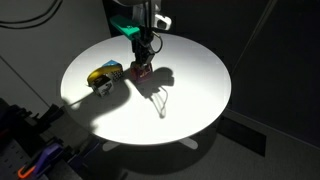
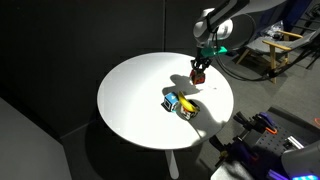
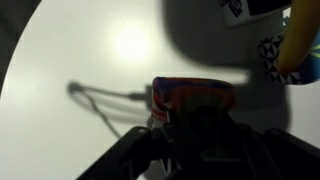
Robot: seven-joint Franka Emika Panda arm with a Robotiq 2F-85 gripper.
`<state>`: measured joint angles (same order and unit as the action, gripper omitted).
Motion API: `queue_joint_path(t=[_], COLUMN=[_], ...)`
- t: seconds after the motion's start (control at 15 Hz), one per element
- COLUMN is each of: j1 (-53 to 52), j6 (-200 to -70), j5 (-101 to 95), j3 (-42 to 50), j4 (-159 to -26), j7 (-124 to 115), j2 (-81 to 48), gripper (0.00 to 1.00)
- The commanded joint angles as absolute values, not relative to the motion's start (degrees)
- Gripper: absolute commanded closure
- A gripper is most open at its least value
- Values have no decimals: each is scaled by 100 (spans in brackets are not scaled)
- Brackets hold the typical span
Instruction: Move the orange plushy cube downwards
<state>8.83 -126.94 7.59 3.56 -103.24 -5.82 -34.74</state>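
Four toys on the round white table. Leftmost in an exterior view is the yellow banana, resting on separate cubes, one of them blue; I'm using it as the reference.

Just right of the banana, close but apart from it, is the orange plushy cube. The gripper stands vertically over it. In the wrist view the fingers look closed down onto the cube's sides, with only a narrow gap left and the cube pinched in it. The cube is off the tabletop, not resting on it.

Further right of the banana there's only bare tabletop and the arm's shadow.

Risks as I see them:
- The cube is soft, so the pinch is squashy. It could twist or squeeze out mid-move, especially if the grip is shallow.
- If it's carried too low, the plush will drag on the table, which could roll it in the fingers or pull it free.
- The banana sits close on the left. A path drifting that way would clip it and shove it toward the rim.
- Released too far from the banana toward the table edge, the cube could tumble off.
- Hard lighting and deep shadows make height hard to judge.
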Motion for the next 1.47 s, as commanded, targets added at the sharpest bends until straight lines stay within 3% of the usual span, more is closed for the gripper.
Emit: queue_joint_path(t=[0.0,0.2,0.27,0.6,0.67,1.4], j1=[663,648,616,615,612,289], j6=[-13199,-13200,-13238,-13238,-13238,-13406], j5=[946,866,864,861,861,799], j3=[459,444,449,462,462,436], j4=[-10817,-10636,-10673,-10670,-10670,-11042], j7=[-1185,-1158,-1197,-1193,-1193,-1264], j2=[-3128,-3334,-3324,-3349,-3350,-3238], gripper=[84,84,59,59,84,84])
